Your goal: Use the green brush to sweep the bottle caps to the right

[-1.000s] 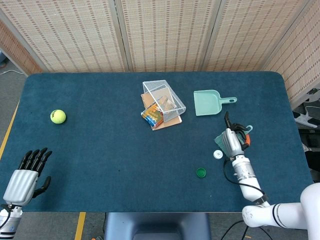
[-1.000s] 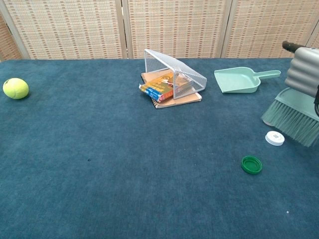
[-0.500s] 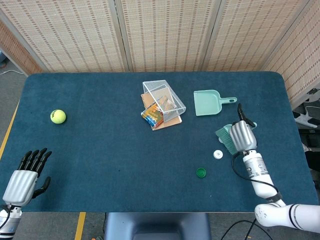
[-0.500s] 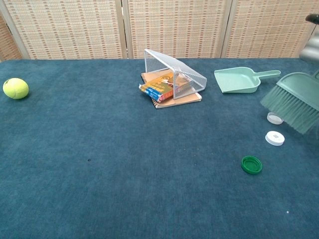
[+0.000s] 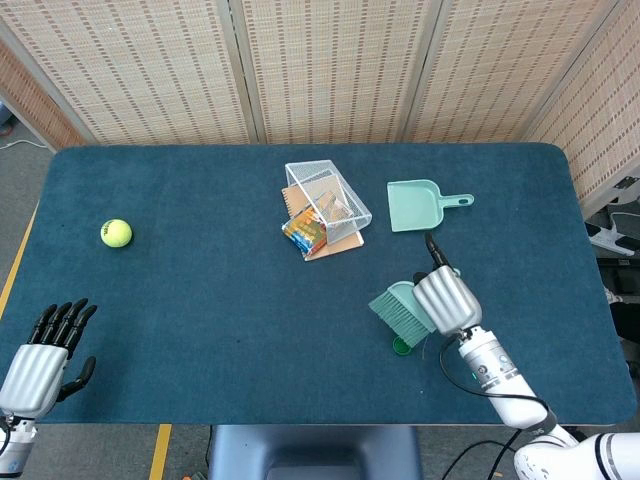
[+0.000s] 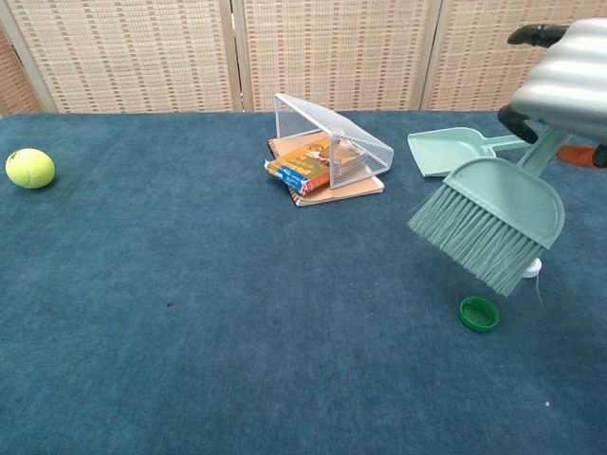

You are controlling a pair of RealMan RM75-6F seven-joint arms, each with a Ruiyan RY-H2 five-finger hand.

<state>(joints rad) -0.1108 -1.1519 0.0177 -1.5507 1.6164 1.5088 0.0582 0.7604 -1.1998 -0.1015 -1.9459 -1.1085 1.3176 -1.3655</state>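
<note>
Far to the left, the left hand (image 5: 32,362) hangs off the bench's (image 5: 200,300) near corner, fingers straight and slightly apart, holding nothing. A tennis ball (image 5: 116,233) lies well away from the work. Mid-bench, a tipped wire basket (image 6: 332,142) leans over some books (image 6: 308,171), and a pale green dustpan (image 6: 450,152) lies behind the sweeping area.

The green brush (image 6: 488,223) hangs tilted in the air, bristles down and to the left, not touching the cloth as far as I can see. It looks a light plastic thing with soft bristles that will bend if pushed down hard, so a shallow, light stroke should suit it. The right hand (image 5: 447,300) holds it by the thin handle, the sensible place to hold it; its fingers are wrapped round the handle, though the hand's back hides just how.

The green bottle cap (image 6: 479,313) lies just under the bristle tips, a white cap (image 6: 534,268) peeping out behind them. Both look small, light and hard; I'd expect them to skid easily on the carpet or flick away if struck briskly.
</note>
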